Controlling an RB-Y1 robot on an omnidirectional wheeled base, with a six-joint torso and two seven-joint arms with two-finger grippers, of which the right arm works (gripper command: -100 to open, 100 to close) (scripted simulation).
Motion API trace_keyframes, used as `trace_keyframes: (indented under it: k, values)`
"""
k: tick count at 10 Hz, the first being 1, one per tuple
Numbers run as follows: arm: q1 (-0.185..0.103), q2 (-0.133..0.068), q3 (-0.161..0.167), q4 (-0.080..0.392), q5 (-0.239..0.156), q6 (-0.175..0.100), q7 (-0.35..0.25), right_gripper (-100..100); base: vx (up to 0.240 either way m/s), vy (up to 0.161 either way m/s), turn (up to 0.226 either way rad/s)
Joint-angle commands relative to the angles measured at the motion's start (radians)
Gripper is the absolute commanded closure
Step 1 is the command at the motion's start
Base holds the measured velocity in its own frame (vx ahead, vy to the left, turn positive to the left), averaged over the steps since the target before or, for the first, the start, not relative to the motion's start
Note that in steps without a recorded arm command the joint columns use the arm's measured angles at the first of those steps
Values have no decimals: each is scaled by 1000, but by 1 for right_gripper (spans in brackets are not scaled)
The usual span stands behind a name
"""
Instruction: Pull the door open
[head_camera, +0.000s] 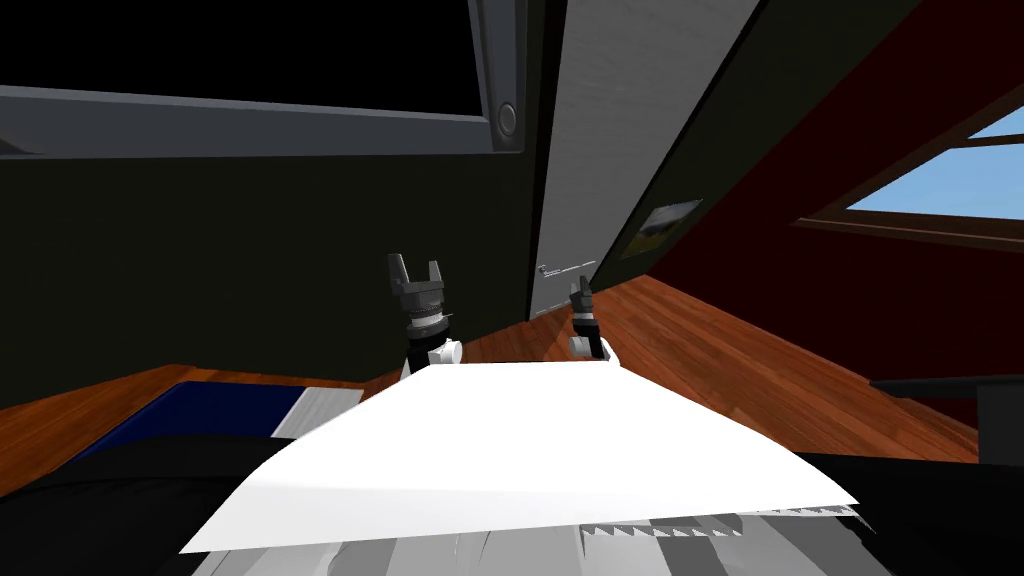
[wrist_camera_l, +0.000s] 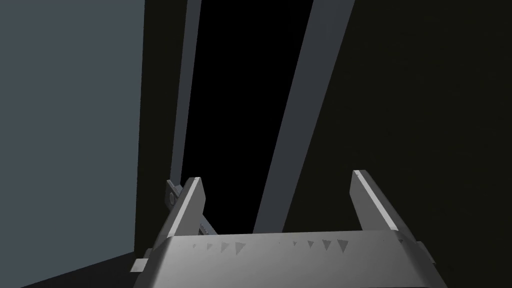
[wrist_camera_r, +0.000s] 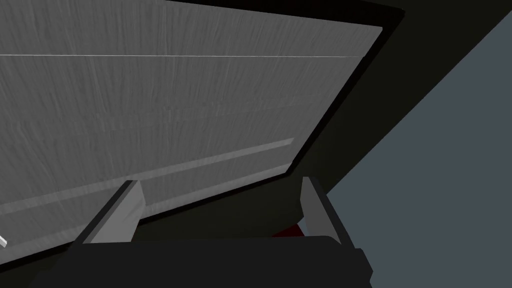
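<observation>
A grey, wood-grained door panel (head_camera: 600, 150) runs slantwise from the top of the head view down to the wooden floor, with a thin pale bar (head_camera: 565, 267) low on it. My right gripper (head_camera: 579, 285) is just in front of its lower end. In the right wrist view the panel (wrist_camera_r: 175, 110) lies beyond my open right gripper (wrist_camera_r: 220, 182), which holds nothing. My left gripper (head_camera: 416, 264) is open before a dark wall. In its wrist view my left gripper (wrist_camera_l: 277, 176) faces a black area between two grey frame strips (wrist_camera_l: 300, 110). A small round fitting (wrist_camera_l: 171, 196) sits beside one finger.
A grey frame with a round knob (head_camera: 508, 118) borders a black area at the upper left. The wooden floor (head_camera: 720, 340) spreads to the right, below a dark red wall with a window (head_camera: 950, 180). A small picture (head_camera: 660, 225) hangs beside the panel. A blue rug (head_camera: 200, 410) lies at the left.
</observation>
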Motion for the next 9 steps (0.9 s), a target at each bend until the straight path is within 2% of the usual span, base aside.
trace_keyframes:
  k: [1,2,3,5,6,7,8,9]
  values:
    - [-7,-3,0,40,-3,-1,-4,-100,30,-80,87]
    - [-25,-8,-1,78,-8,-7,-8,-100,29,-74,132]
    - [-25,-8,-1,90,-8,-7,-8,-100,27,-62,69]
    - [-61,-17,-2,166,-18,-18,-16,-100,32,-83,167]
    - [-61,-17,-2,188,-18,-18,-16,-100,30,-88,91]
    - [-79,-22,-3,216,-23,-24,-20,-100,32,-85,139]
    - [-79,-22,-3,237,-23,-24,-20,-100,21,-66,65]
    - [-96,-26,-3,272,-28,-30,-24,-100,17,-67,127]
